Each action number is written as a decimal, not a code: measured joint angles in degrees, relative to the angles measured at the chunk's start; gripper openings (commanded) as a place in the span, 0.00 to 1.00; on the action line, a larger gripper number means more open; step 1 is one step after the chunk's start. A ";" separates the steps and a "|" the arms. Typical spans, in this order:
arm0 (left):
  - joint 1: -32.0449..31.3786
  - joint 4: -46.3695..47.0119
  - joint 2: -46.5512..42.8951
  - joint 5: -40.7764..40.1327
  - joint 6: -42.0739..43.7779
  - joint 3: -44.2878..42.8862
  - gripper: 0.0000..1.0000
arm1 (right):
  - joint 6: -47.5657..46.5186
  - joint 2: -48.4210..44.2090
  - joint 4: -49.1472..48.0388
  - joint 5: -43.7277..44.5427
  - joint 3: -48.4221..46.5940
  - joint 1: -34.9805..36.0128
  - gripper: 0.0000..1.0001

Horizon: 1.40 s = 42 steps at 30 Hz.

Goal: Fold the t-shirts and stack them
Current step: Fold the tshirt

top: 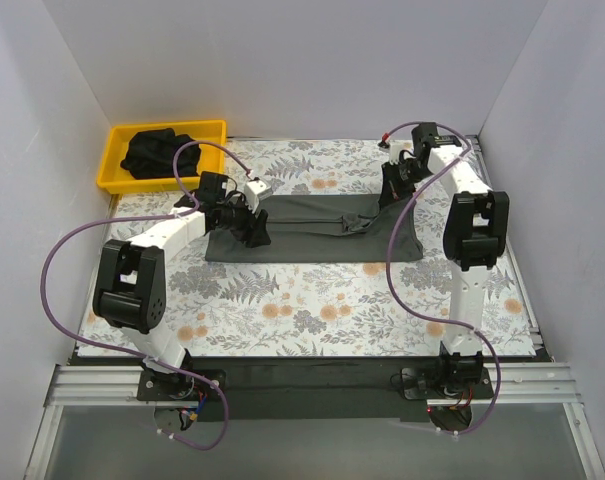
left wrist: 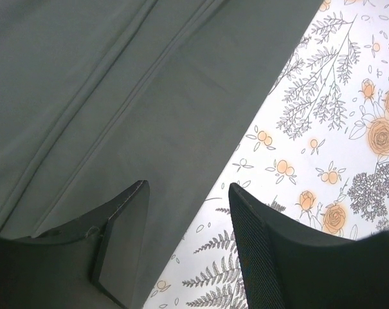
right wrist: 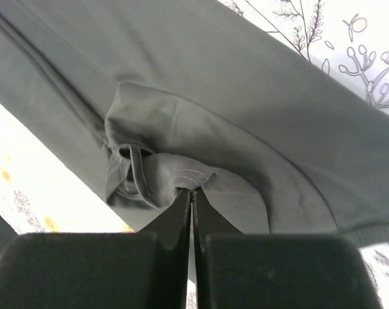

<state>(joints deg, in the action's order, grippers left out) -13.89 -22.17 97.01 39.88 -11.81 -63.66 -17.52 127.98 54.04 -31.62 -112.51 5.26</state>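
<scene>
A grey t-shirt lies folded into a long band across the middle of the flower-patterned bench. The left arm reaches in from the left, its jaws part open above the band's left end. The right arm bends over the right end, its jaws at the shirt's far right corner. A yellow tray sits in the far left corner, holding a heap of dark t-shirts.

the t-shirt is charcoal-grey, the tray yellow, the table cover white with grey-orange florals.
</scene>
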 measured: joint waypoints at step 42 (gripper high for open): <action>4.66 -0.48 -0.11 -0.68 -6.82 0.15 0.52 | -1.70 -5.62 -6.25 9.64 15.32 9.51 0.01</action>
<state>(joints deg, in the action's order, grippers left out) -9.23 -22.65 96.90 39.20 -18.63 -63.51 -19.22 122.37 47.79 -21.98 -97.19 14.76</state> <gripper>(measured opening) 0.516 0.019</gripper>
